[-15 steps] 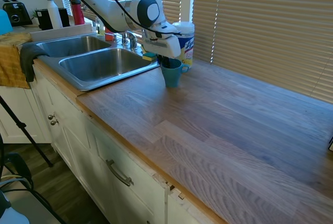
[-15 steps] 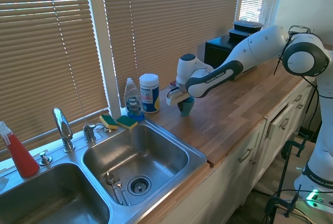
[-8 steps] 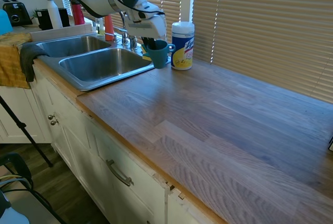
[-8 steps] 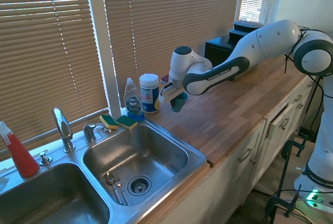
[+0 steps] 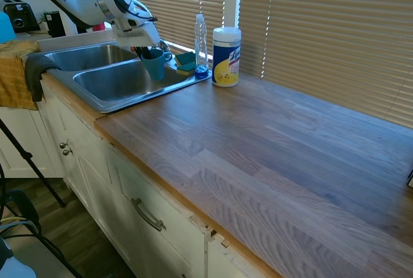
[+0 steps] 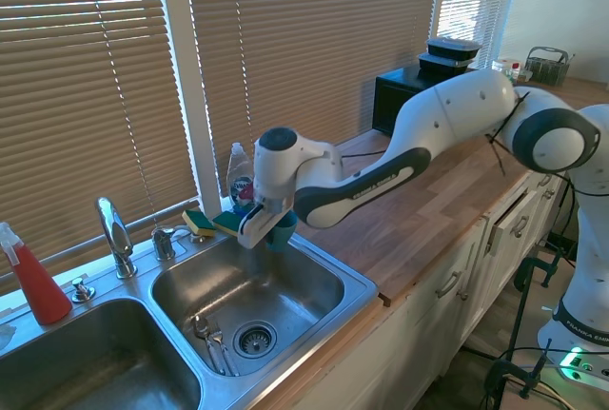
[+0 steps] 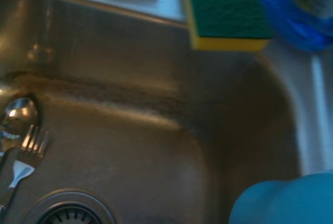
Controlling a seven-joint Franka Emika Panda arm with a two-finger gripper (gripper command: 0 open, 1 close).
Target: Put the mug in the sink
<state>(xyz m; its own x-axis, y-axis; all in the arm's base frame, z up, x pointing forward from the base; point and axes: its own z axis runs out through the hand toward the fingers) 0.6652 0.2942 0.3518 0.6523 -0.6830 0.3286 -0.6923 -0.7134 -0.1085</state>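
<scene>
Gripping the mug (image 5: 153,64) in our hand (image 5: 149,52), we hung above the sink (image 6: 328,313), over the basin nearest the desk (image 5: 271,149), near the green-and-yellow sponge (image 7: 225,13), a fork (image 7: 27,152) lying below.

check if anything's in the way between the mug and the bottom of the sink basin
Nothing visible blocks it. The mug, held by the end effector, hangs over the sink basin nearer the counter. A spoon and fork lie by the drain, off to the side of the mug's drop path.
</scene>
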